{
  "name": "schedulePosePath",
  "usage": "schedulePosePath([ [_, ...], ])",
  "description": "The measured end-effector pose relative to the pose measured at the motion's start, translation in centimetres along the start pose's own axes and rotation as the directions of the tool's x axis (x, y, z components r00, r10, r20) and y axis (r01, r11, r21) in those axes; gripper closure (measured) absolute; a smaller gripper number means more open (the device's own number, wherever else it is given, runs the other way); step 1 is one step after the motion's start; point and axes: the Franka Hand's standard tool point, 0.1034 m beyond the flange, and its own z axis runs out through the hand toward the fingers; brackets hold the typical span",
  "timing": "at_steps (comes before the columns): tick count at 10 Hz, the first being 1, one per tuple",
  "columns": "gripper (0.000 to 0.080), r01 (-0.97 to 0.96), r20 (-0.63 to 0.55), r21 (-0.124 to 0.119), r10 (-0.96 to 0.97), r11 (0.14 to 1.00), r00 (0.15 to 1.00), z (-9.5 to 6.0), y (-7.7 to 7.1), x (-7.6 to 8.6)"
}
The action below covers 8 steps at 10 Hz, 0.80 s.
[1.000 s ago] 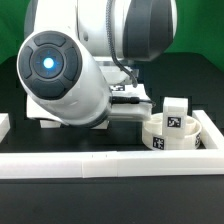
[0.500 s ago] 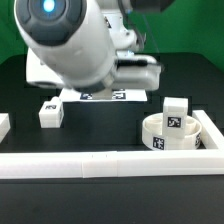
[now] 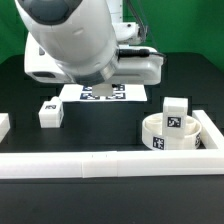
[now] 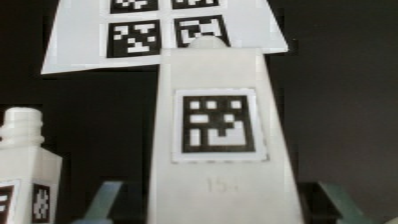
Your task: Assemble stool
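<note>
- Plainly, the pincer [image 4: 219,200] grips one leg [image 4: 219,120], probably bound for the seat [image 3: 182,138].
- Seat, carrying a fitted leg [image 3: 177,108], sits in the rail [image 3: 100,162] corner by the worktop's [image 3: 100,130] front edge, likely braced.

One seat [image 3: 150,128], three legs [image 3: 50,112] — one marker board [image 3: 105,93].

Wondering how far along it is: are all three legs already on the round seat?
No, only one leg stands on the seat; another leg sits apart on the table.
</note>
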Motion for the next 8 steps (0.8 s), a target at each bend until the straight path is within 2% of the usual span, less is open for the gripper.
schedulePosePath([
  [1, 0.0462, 0.001, -0.011, 0.001, -0.001, 1.000, 1.000, -0.4, -0.1, -0.2],
  [2, 0.0462, 0.005, -0.085, 0.001, -0.005, 1.000, 0.996, -1.5, -0.6, -0.6],
  [3, 0.0462, -0.001, -0.162, 0.005, 0.002, 1.000, 0.987, -2.2, -1.3, -1.8],
  [4, 0.0462, -0.020, -0.183, 0.008, 0.021, 1.000, 0.983, -2.4, -2.2, -3.7],
  [5, 0.0462, -0.014, -0.254, 0.006, 0.016, 1.000, 0.967, -2.9, -3.2, -3.7],
  [7, 0.0462, -0.001, -0.399, 0.013, 0.006, 1.000, 0.917, -3.5, -3.4, -2.9],
  [8, 0.0462, 0.002, -0.444, 0.016, 0.005, 1.000, 0.896, -3.5, -3.5, -3.1],
])
